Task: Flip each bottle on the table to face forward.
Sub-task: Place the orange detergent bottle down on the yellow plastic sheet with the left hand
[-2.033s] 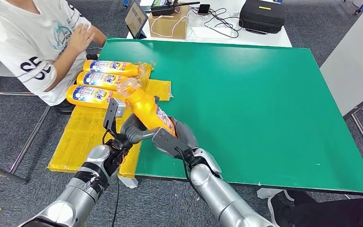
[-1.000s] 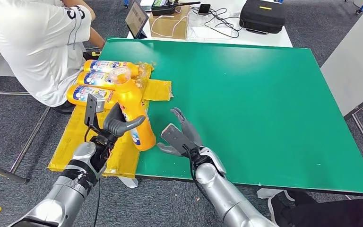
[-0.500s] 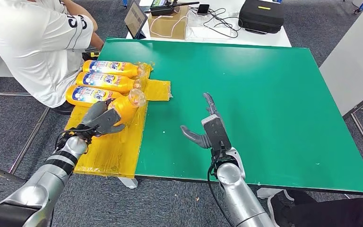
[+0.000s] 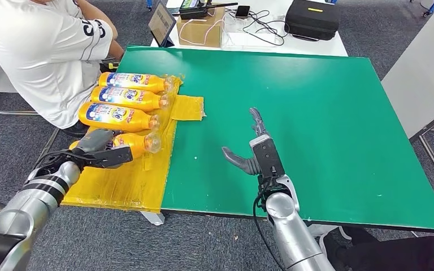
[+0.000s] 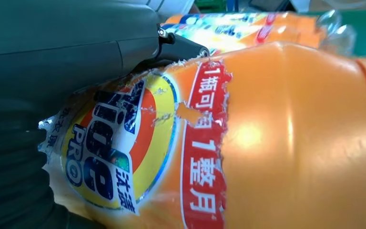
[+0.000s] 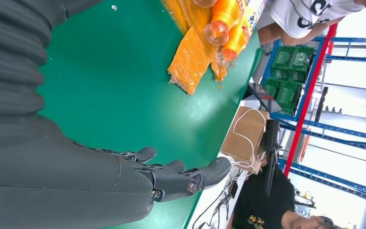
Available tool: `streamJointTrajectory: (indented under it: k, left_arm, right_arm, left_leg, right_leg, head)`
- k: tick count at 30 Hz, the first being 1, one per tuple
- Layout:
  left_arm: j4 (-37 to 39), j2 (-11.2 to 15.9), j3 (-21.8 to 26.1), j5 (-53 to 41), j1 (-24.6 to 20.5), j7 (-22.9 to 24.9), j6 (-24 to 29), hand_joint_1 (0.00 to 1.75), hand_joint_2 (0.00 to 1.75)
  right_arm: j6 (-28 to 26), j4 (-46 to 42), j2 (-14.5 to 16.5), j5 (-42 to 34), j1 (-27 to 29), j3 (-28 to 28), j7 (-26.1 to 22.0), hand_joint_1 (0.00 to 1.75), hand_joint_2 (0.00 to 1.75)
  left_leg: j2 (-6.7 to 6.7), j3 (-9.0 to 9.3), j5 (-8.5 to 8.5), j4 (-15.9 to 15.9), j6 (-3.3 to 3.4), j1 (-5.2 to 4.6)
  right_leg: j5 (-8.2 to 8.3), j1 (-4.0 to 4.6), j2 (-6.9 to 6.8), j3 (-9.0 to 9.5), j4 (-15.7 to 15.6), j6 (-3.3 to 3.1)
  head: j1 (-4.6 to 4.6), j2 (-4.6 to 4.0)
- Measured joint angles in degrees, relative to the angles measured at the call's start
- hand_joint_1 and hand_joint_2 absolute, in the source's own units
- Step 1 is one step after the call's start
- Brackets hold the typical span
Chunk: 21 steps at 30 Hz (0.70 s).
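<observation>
Big green table top [image 4: 316,113]: work place.
Yellow plastic sheet [image 4: 124,175]: at nine o'clock, for the bottle row.
Orange plastic bottle [image 4: 130,144]: nearly down in row, label up.
Left hand [image 4: 99,149]: wrapped around it, setting it down.
Right hand [image 4: 254,153]: fingers apart, holding nothing.

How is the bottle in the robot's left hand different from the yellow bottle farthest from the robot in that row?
The held bottle is gripped by the left hand, which hides much of it; the farthest bottle lies free, its label fully showing. The held bottle is nearest the robot, the other nearest the table's far edge. The held one is still just above the yellow sheet, the other lies on it. Both are yellow and point their clear caps toward the green mat.
</observation>
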Motion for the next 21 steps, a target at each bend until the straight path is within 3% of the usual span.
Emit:
streamJointTrajectory:
  k: [7, 11, 15, 21]
  left_arm:
    - [3.4, 2.7, -5.4, -5.3, -2.9, 0.5, -6.8, 1.75, 1.75]
    - [4.7, 3.8, -8.5, -7.0, -3.9, 0.5, -7.8, 1.72, 1.75]
    - [5.4, 4.0, -10.4, -7.4, -4.4, 0.9, -7.3, 0.05, 1.75]
    - [5.9, 3.9, -11.2, -6.5, -4.1, 1.5, -4.6, 0.00, 1.75]
  right_arm:
    - [1.1, 0.2, -0.2, -0.5, -1.0, 0.3, 0.0, 0.00, 1.75]
    - [1.7, 0.7, -0.3, -0.6, -2.0, 1.1, 0.0, 0.00, 1.75]
    - [1.8, 1.2, -0.3, -0.5, -2.5, 1.5, 0.0, 0.00, 1.75]
    - [2.0, 1.7, -0.3, -0.4, -2.6, 1.7, 0.1, 0.00, 1.75]
  left_leg:
    - [0.00, 0.00, 0.00, 0.0, 0.00, 0.00]
    - [-0.03, 0.00, 0.02, 0.0, -0.01, 0.00]
    - [-0.07, 0.00, 0.02, 0.0, -0.02, 0.00]
    - [-0.07, 0.00, 0.02, 0.0, -0.01, -0.01]
  right_leg:
    - [0.00, 0.00, 0.01, 0.00, 0.0, 0.00]
    - [0.00, 0.00, -0.01, 0.01, 0.0, 0.00]
    - [-0.01, -0.01, -0.02, 0.04, 0.0, 0.00]
    - [-0.01, -0.01, -0.02, 0.04, 0.0, -0.01]
  head:
    - [0.01, 0.00]
    - [0.00, 0.00]
    - [0.01, 0.00]
    - [0.01, 0.00]
